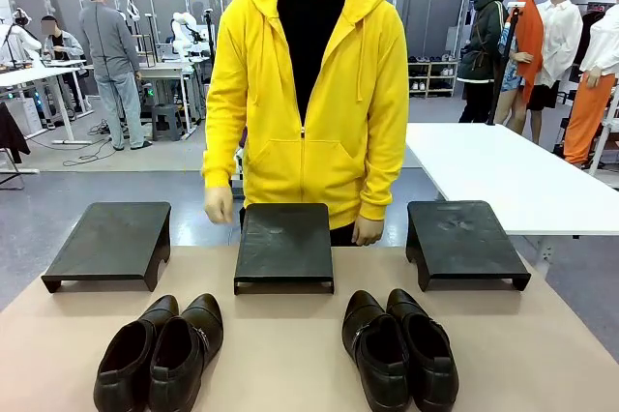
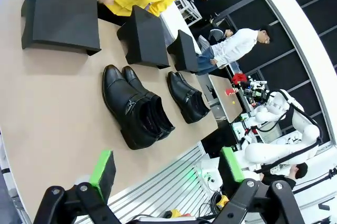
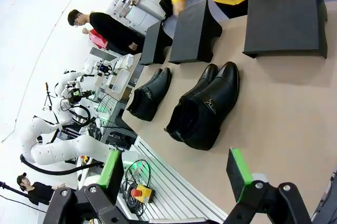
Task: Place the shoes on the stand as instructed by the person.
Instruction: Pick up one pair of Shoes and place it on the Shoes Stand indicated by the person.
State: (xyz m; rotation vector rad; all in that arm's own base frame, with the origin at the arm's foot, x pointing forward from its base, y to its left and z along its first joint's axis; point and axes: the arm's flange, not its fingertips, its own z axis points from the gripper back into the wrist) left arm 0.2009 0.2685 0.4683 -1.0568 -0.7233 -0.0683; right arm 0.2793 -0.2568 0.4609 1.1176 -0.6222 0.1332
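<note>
Status: nothing placed yet. Both pairs of glossy black leather dress shoes are on the tan table (image 1: 282, 364), near my side. The left pair (image 1: 160, 354) sits in front of the gap between the left flat black stand (image 1: 111, 241) and the middle flat black stand (image 1: 283, 241). The right pair (image 1: 398, 349) sits between the middle one and the right flat black stand (image 1: 462, 238). All three stand tops are bare. Left jaws are spread wide above the table's near edge, gripping nothing; right jaws the same. The person in the bright yellow hoodie (image 1: 305, 112) stands behind the middle stand, one hand (image 1: 220, 205) and the other hand (image 1: 368, 230) low by its far corners. I can't read a pointing cue. Left to do, by my read: get the instruction, then every pick and place.
</note>
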